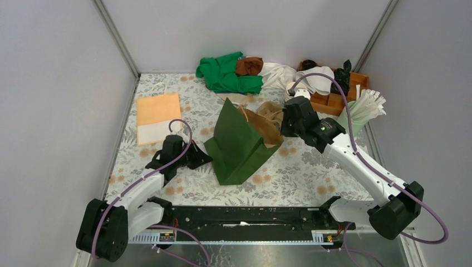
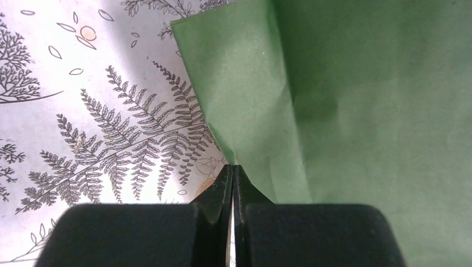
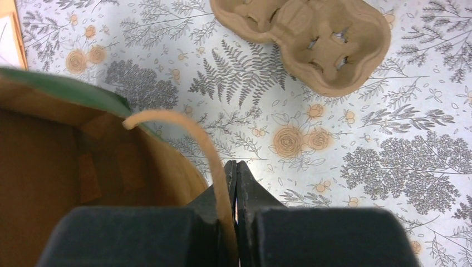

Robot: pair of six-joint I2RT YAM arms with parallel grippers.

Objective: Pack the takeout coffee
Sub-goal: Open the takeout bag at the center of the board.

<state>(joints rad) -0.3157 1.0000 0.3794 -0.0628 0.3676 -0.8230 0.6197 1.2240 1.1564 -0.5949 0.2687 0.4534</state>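
Evidently the step in hand is opening the bag, not yet the packing itself. Across the floral worktop (image 1: 311,178), the green paper bag (image 1: 236,147) lies on its side at the centre of the overhead frame, its brown mouth turned toward the upper right.

The brown pulp carrier (image 3: 311,33) sits just beyond that mouth, in the upper right of the right wrist view, with nothing in its cups.

The takeout coffee (image 1: 299,90) looks to be the small white lidded shape above the right arm in the overhead frame, half behind the cable. It is apart from the bag and untouched.

The right end effector (image 3: 236,167) is closed beside the bag's paper handle (image 3: 183,125), which loops down in front of its left finger.

The left end effector (image 2: 231,169) is closed narrow at the bag's lower-left corner, seemingly nipping the green edge.

Next, I judge, the handle needs lifting while the corner is held down, so the bag stands and gapes. Then one arm must let go and fetch the cup upright.
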